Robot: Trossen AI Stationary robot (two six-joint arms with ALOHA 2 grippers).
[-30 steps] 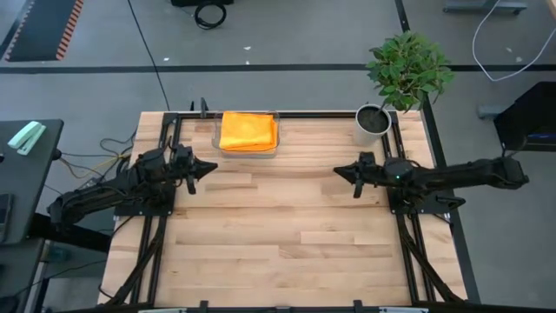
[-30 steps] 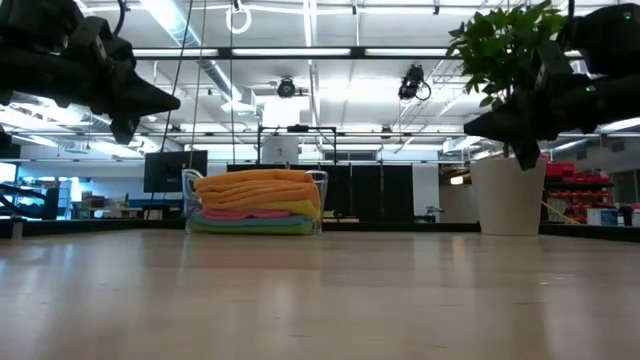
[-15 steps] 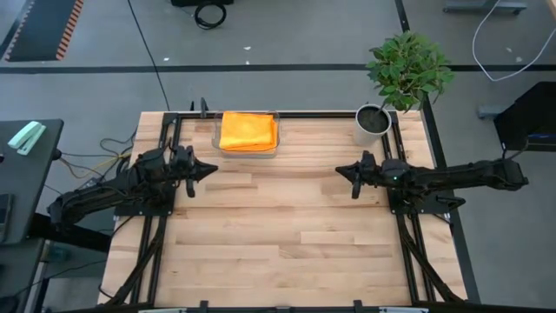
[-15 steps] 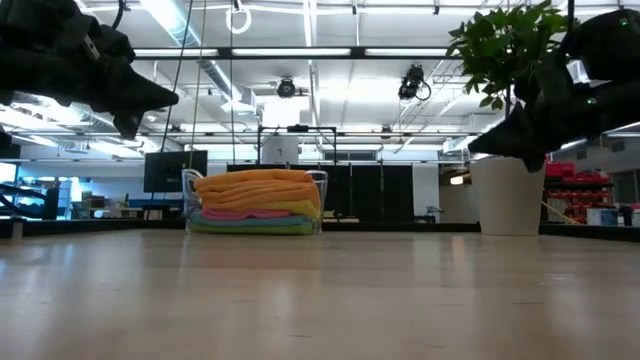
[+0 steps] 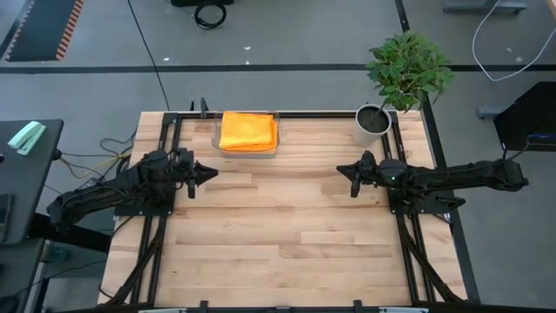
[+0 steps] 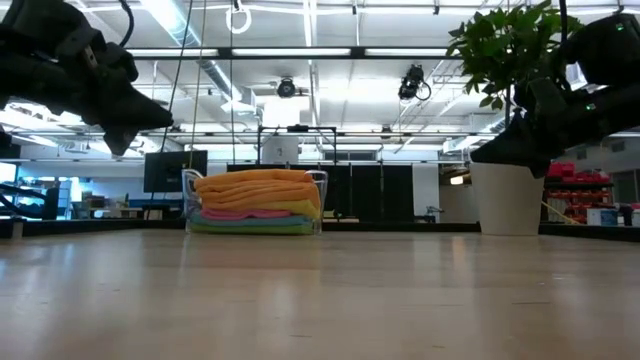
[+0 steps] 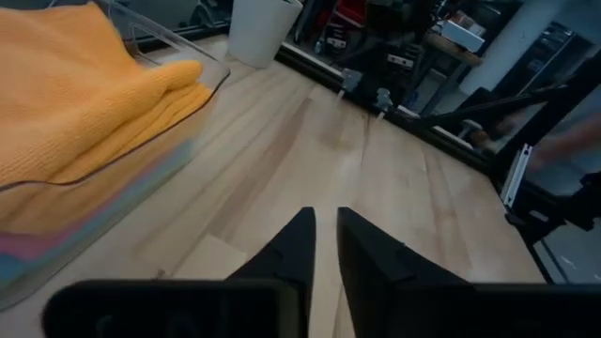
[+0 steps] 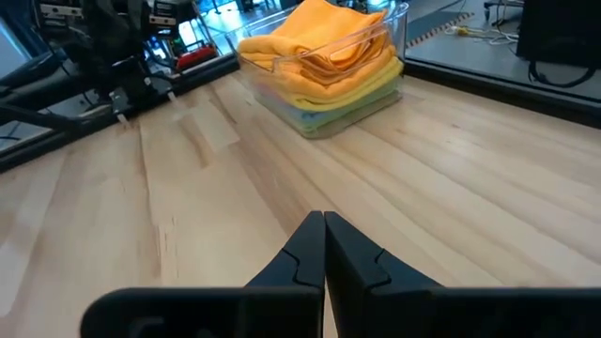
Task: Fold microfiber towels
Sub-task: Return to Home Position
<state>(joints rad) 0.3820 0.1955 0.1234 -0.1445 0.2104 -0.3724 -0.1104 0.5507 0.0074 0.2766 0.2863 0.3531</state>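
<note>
Standing over the wooden table [image 5: 287, 226], I see its whole middle and near part bare, with everything gathered along the far edge and the two sides.

The left arm [image 5: 104, 196] lies low along the left side, and the right arm [image 5: 460, 176] stretches in from the right side. Both point inward across the boards, facing each other and well apart.

At the far right corner stands a leafy plant [image 5: 408, 69] in a white pot [image 5: 372, 124]. The pot is just beyond the right arm's front end.

Toward the far left sits the clear tray [image 5: 215, 137], close against the table's back rail. The towels [image 5: 248, 130] lie folded and stacked inside it. From above only the orange one on top shows. From table height the pile rises a little over the tray's rim, with pink, yellow and green layers under the orange.

The left gripper [image 5: 211, 172] hangs above the boards, just in front of the tray and a little to its left, touching nothing. Its fingers [image 7: 291, 249] are drawn close, only a thin slit showing between them, and they hold nothing.

The right gripper [image 5: 340, 170] hangs above the table in front of the pot, aimed toward the left arm, well clear of the tray. Its fingers [image 8: 305, 249] are pressed together tip to tip, with nothing between them.
</note>
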